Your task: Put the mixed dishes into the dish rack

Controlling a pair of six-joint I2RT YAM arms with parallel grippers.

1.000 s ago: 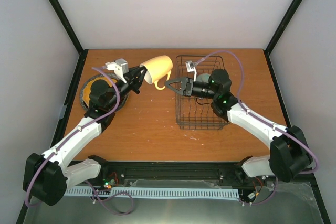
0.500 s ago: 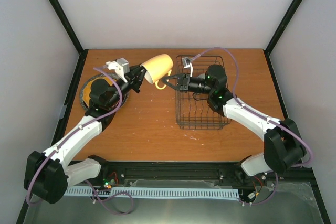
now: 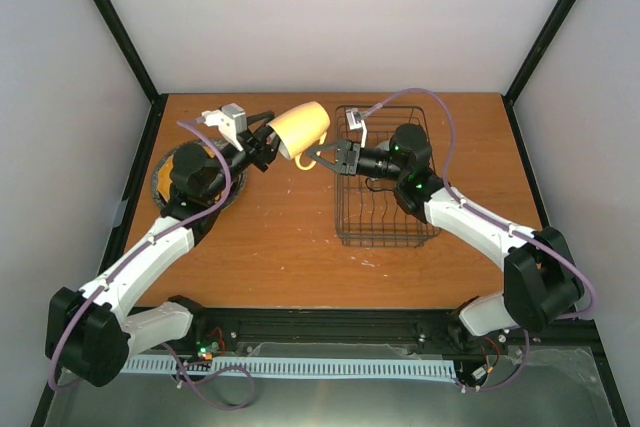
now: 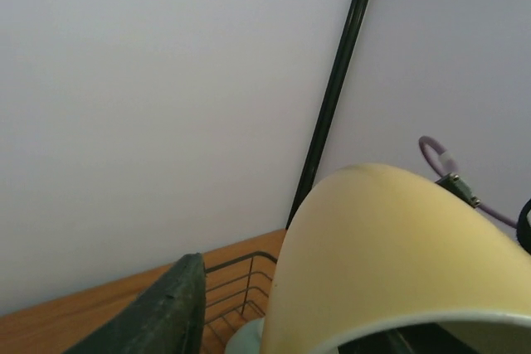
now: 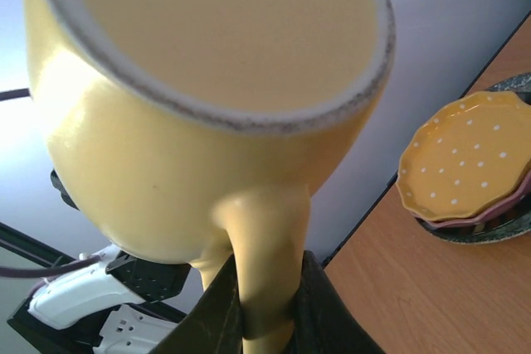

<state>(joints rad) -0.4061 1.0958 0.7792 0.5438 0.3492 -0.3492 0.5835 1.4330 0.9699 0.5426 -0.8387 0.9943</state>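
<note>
Yellow mug (image 3: 300, 127): held in the air on its side, between the plate stack at the left and the dish rack (image 3: 339, 207) at the right, just off the rack's far left corner.

- **Grip:** My right gripper (image 3: 322, 155) has its fingers (image 5: 220, 312) clamped on the handle. My left gripper (image 3: 265, 142) sits at the mug's mouth. One finger shows a gap to the wall and the other is hidden, so I cannot tell its hold.
- **Progress:** The mug is not yet racked. The orange-yellow plate (image 5: 465, 163), maroon-pink plate (image 5: 498, 209) and grey plate (image 5: 489, 234) lie stacked on the table (image 3: 290, 257), none loaded. The pale green bowl (image 4: 249, 339) shows by the rack wires. I judge it loaded, but this is unconfirmed.
- **Obstructions:** My left arm overhangs the stack. My right arm lies across the rack's far end.
</note>
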